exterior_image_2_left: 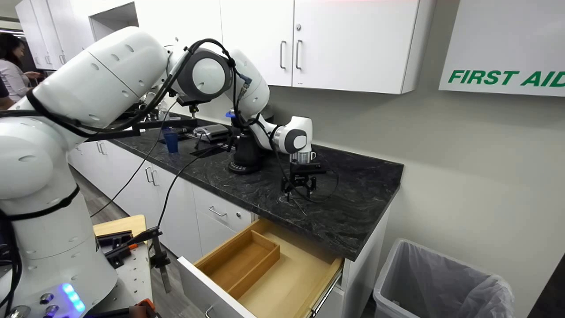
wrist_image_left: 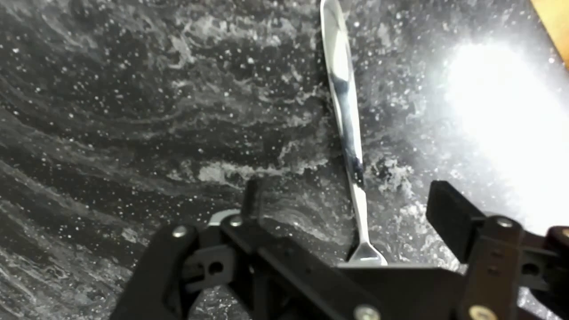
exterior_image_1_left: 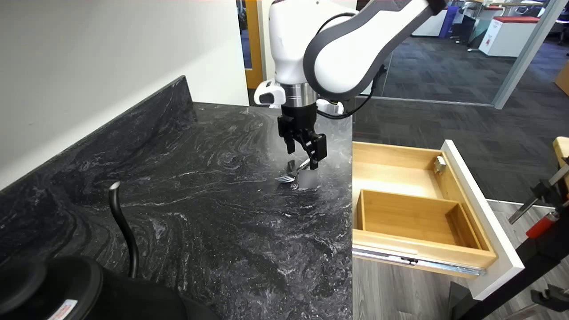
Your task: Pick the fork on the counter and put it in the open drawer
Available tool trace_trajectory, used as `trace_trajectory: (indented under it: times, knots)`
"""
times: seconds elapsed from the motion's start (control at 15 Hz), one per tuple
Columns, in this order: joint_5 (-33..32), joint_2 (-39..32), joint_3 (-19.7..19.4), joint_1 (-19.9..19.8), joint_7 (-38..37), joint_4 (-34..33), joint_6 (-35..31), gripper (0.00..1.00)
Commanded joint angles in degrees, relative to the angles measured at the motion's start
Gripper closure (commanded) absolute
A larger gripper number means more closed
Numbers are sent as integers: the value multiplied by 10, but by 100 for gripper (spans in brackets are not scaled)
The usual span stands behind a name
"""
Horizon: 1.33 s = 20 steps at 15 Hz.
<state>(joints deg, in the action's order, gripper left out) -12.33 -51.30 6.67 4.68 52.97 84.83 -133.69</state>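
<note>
Nearest, see jaws spread wide, gripping nothing, over fork [wrist_image_left: 351, 131]; looks light, stiff, slippery; best pinched where slimmest.

White, rounded arm [exterior_image_2_left: 114, 79] — grey bands [exterior_image_1_left: 309, 66], black cables [exterior_image_2_left: 164, 93] — black gripper [exterior_image_1_left: 302, 157].

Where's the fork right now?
In an exterior view, the fork lies on the dark counter, under the open gripper and picture-left of the open drawer. In the wrist view, it runs lengthwise, just right of the picture's middle.
</note>
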Motion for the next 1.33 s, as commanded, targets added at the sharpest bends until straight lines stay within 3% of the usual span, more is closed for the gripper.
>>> trace_trajectory:
  times: [0.0, 0.67, 0.93, 1.13, 1.2, 1.27]
  knots:
    - [-6, 45, 4, -13, -6, 60, -25, 32]
    - [-1, 59, 10, -23, 2, 85, -22, 96]
    - [-1, 58, 12, -23, 3, 86, -22, 100]
    - [-1, 57, 12, -23, 2, 85, -21, 95]
    - [-1, 57, 12, -22, 2, 84, -20, 71]
    - [0, 57, 13, -22, 2, 84, -20, 70]
